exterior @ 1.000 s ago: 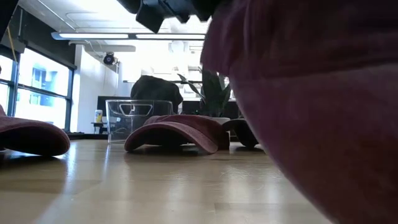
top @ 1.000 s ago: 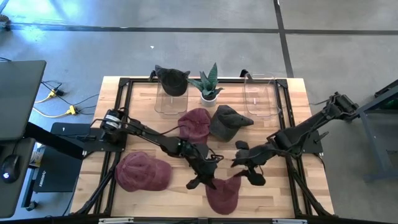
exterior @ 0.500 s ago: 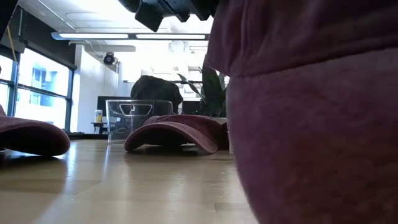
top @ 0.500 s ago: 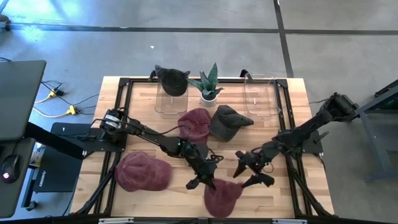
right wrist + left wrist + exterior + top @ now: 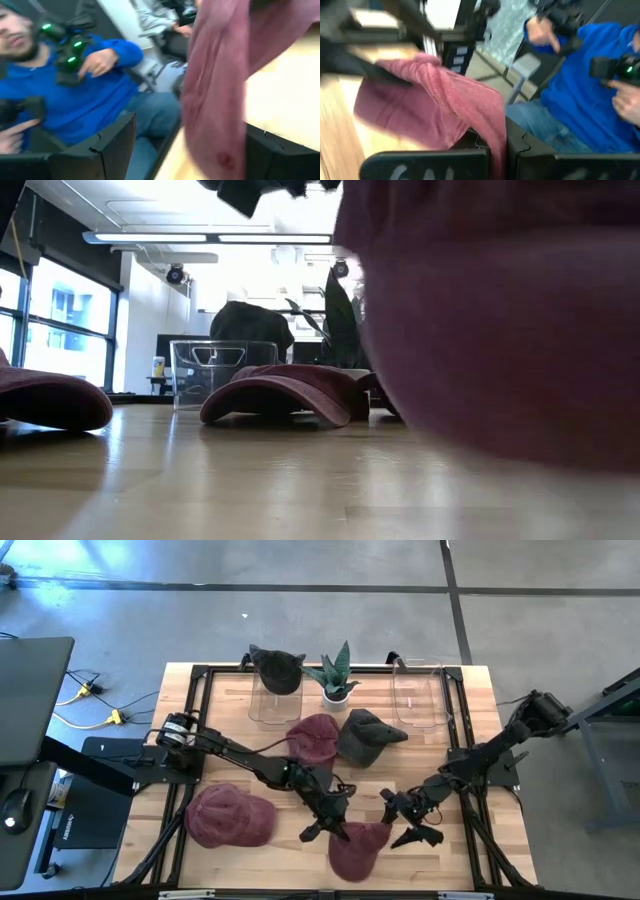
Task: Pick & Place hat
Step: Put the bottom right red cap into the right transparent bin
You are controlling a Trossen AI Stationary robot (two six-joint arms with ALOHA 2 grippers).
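I am pinching the edge of the red hat [image 5: 357,846] tight with my left gripper [image 5: 331,827], so it is hanging up off the front of the table [image 5: 230,755] and not lying flat. My right gripper [image 5: 408,821] is waiting just beside the hat with its fingers spread wide, holding nothing, getting ready to grab the other side. A second ago my right gripper was farther from the hat and less open. Now it is sitting much closer. The hat is hanging a little differently too.
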